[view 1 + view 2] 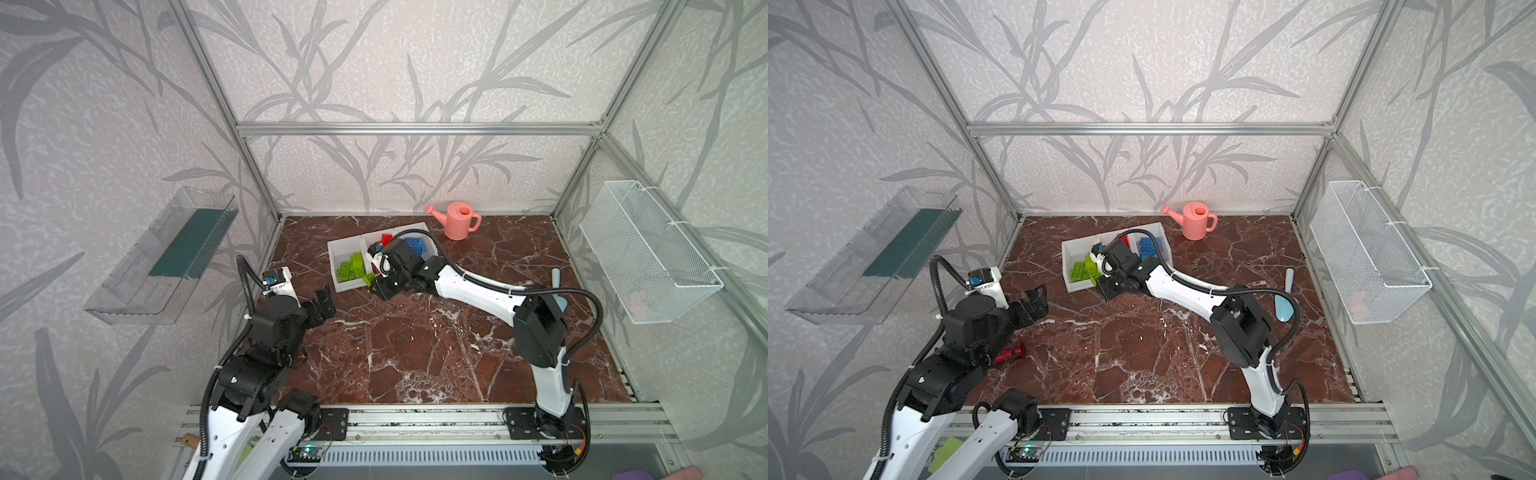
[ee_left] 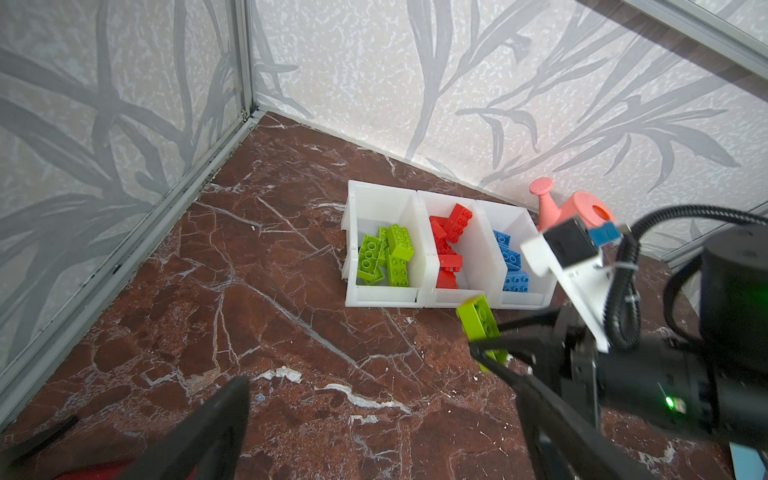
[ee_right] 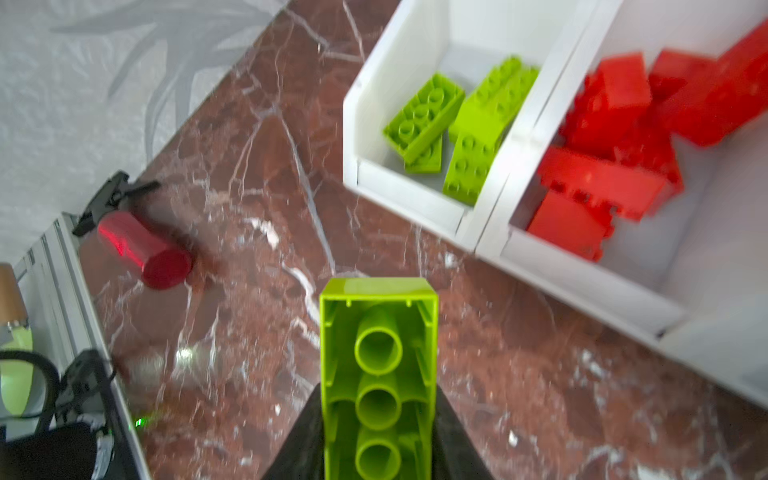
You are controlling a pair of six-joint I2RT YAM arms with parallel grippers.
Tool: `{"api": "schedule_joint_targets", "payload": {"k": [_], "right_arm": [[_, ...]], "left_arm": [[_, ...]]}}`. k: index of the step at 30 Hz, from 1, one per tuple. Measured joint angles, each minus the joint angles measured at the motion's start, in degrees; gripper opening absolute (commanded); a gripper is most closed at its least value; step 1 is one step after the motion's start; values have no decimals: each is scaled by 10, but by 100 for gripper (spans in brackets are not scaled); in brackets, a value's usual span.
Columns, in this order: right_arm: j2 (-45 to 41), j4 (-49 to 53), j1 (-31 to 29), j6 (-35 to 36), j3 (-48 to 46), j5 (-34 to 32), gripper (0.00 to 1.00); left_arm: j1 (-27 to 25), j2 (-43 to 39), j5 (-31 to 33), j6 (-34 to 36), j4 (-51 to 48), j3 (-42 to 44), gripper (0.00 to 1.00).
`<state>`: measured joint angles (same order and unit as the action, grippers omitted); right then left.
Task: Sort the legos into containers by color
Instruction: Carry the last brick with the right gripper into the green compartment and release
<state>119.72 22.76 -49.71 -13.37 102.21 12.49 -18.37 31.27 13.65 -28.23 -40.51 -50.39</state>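
Setting: Red-brown marble tabletop (image 1: 415, 353) veined in white, boxed in by leaf-patterned wallpaper and an aluminium frame.
Containers: there they are, three white containers (image 2: 386, 297) joined in a row toward the back of the table, set at a slant, low front lips facing the arms.
Leftmost bin in both top views: lime green legos (image 2: 388, 255) heaped inside, some studs up, some on edge.
Middle bin: red legos (image 2: 449, 237) in a tumbled pile.
Rightmost bin: blue legos (image 2: 513, 266), partly hidden behind the right arm in both top views.
Right gripper: the right gripper (image 2: 492, 351) is stretched out to the front of the row and clenched on one end of a green lego (image 3: 378, 374), with a dark finger on each long side. That's a firm pinch!
Held brick: hollow underside to the right wrist camera, free end pointing toward the bins. It sits outside the row, just in front of the front lips, and is tilted in the left wrist view.
Left gripper: the left gripper (image 1: 323, 304) hangs on the left side of the table, jaws spread wide with nothing between them, well apart from the bins.
Back of the table: a pink watering can (image 1: 457, 220) stands just right of the row, near the rear wall.
Near the left arm: a red canister (image 3: 145, 249) with a black nozzle lies on its side.
Right side: a pale blue tool (image 1: 1289, 276) lies on the marble, partly behind the right arm.
Walls: a clear tray (image 1: 162, 257) is mounted on the left and a white mesh basket (image 1: 648, 253) on the right.
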Motion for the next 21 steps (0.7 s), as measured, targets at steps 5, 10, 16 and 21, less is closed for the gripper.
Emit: {"api": "schedule_joint_targets", "payload": {"k": [5, 10, 16, 21], "right_arm": [[113, 31, 18, 9, 171, 26, 21], [203, 59, 21, 9, 305, 42, 21], [306, 83, 24, -6, 459, 56, 24], [337, 90, 25, -21, 494, 56, 39]], "left_arm": [[0, 6, -6, 1, 2, 0, 99], [0, 7, -14, 1, 2, 0, 99], [0, 8, -18, 1, 2, 0, 99], [0, 12, -22, 1, 2, 2, 99]]}}
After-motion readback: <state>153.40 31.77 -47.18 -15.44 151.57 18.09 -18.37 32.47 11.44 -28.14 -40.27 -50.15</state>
